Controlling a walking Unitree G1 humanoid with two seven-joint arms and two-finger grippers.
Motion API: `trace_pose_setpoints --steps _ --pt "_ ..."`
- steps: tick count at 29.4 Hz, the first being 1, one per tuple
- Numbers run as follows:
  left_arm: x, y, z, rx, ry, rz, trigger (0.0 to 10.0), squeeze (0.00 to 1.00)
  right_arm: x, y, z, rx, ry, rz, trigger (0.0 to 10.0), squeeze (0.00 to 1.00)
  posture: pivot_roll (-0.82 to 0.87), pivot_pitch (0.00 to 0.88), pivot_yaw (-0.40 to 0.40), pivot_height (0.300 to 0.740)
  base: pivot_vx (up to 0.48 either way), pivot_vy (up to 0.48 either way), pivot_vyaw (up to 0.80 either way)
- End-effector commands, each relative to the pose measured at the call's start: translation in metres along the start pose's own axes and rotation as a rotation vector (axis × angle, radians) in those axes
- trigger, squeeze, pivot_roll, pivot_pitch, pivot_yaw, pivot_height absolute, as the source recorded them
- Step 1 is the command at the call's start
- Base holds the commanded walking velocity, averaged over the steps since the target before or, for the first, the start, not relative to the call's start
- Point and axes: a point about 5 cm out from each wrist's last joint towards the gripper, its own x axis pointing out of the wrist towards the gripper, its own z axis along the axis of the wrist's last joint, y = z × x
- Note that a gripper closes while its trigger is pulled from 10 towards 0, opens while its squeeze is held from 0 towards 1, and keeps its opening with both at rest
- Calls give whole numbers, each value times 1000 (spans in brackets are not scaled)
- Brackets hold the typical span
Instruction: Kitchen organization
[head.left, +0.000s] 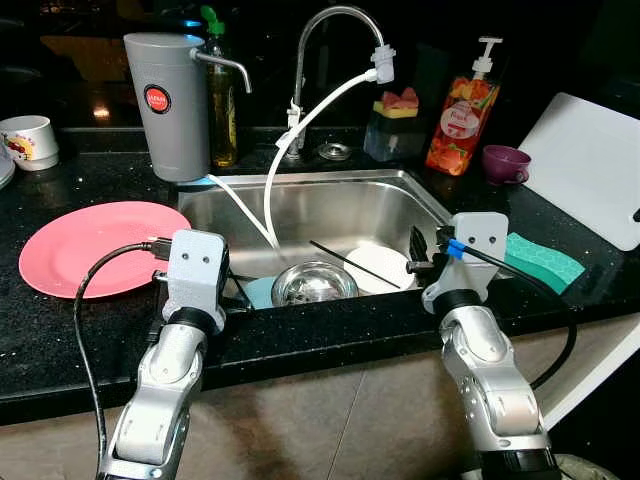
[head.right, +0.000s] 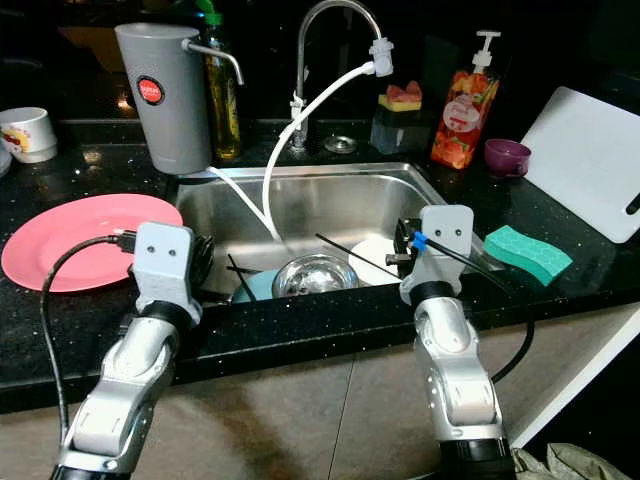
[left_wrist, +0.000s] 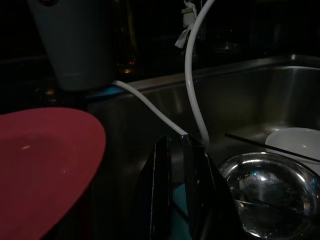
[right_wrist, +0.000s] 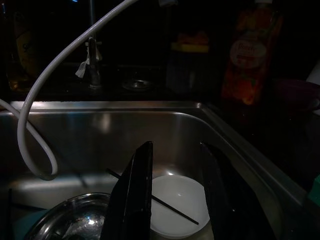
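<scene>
In the steel sink (head.left: 330, 205) lie a shiny steel bowl (head.left: 313, 283), a white bowl (head.left: 378, 268) with a thin black chopstick (head.left: 355, 265) across it, and a teal dish (head.left: 258, 292) partly hidden under the steel bowl. A pink plate (head.left: 100, 245) rests on the black counter to the sink's left. My left gripper (left_wrist: 174, 142) hovers at the sink's front left rim, fingers nearly together and holding nothing. At the front right rim, my right gripper (right_wrist: 176, 150) stands open just above the white bowl (right_wrist: 175, 205).
A white hose (head.left: 285, 150) hangs from the faucet (head.left: 335, 25) into the sink. A grey water filter (head.left: 168, 105) and an oil bottle (head.left: 222, 100) stand behind the plate. A green sponge (head.left: 540, 260), white cutting board (head.left: 590, 165), soap dispenser (head.left: 462, 115), purple cup (head.left: 505, 162) and mug (head.left: 30, 140) share the counter.
</scene>
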Motion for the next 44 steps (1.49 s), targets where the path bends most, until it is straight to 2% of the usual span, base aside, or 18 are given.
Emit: trace_pose_setpoints --steps 1,16,28,44 --pt "-4 -2 1 15 -11 -10 10000 0 -2 -2 -2 -10 -1 -5 10000 0 149 99 -80 740 0 0 0" --pt "-5 -8 1 32 -16 -31 10000 0 -3 -2 -7 5 17 -17 10000 0 148 90 -77 740 0 0 0" --pt "-4 -2 5 13 -25 -2 10000 0 -3 0 -3 -3 4 -6 10000 0 148 95 -76 740 0 0 0" --pt "-1 -1 11 -38 -28 17 10000 0 3 4 18 26 -56 4 10000 0 145 98 -81 740 0 0 0"
